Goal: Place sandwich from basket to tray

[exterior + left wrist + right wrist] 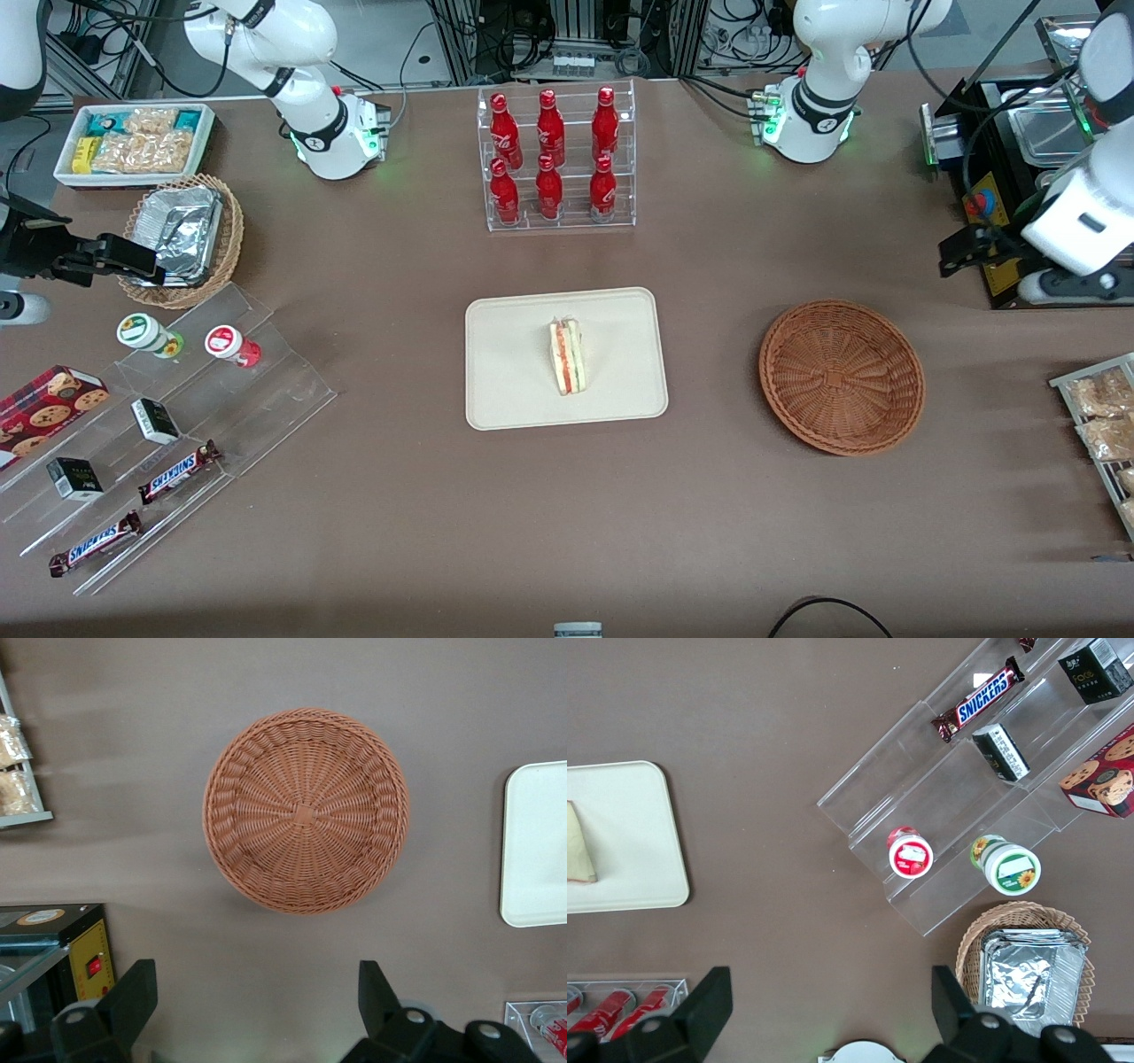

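A sandwich [566,356] stands on its edge near the middle of the cream tray [505,390], mid-table, with the brown wicker basket [842,377] beside it lying empty. Toward the working arm's table edge, the left gripper [257,1005] hangs wide and empty beside the basket. The placing looks done; the next move is probably only to park the arm.

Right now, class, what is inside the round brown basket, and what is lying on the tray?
The basket holds nothing; its whole woven floor shows. The sandwich lies on the tray, covering the patch of tray beneath it. The gripper hangs open above the table beside the basket, holding nothing.
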Available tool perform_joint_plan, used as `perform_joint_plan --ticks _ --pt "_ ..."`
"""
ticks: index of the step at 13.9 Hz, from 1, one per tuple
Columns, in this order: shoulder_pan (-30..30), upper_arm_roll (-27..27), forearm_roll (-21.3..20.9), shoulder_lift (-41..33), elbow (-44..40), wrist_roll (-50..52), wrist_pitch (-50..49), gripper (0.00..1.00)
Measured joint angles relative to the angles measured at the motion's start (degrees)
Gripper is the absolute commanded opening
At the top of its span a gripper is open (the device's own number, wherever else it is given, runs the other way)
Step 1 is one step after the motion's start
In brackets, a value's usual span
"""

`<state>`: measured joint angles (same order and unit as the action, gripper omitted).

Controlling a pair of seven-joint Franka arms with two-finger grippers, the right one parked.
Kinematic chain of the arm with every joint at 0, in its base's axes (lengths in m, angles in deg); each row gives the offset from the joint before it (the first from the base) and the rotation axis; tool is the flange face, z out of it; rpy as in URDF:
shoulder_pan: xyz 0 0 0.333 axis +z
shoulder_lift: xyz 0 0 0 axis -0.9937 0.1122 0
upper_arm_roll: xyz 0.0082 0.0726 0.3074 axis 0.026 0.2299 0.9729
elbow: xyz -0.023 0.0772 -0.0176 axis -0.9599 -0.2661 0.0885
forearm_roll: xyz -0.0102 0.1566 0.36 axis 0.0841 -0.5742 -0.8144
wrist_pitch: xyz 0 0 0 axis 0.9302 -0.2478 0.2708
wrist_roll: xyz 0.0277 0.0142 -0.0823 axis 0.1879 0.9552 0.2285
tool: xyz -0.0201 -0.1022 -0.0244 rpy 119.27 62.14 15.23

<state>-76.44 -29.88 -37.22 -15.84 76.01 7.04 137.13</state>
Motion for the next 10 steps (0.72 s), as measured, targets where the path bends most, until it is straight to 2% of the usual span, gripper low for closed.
perform_joint_plan --ticks 2,6,10 --pt "-0.49 0.8 0.06 -0.63 0.02 -0.24 -0.35 1.0" --pt "-6.58 6.16 0.07 -0.59 -0.02 -0.12 -0.26 1.0" --pt "-8.78 6.37 0.06 2.38 -3.49 -0.04 0.01 1.0"
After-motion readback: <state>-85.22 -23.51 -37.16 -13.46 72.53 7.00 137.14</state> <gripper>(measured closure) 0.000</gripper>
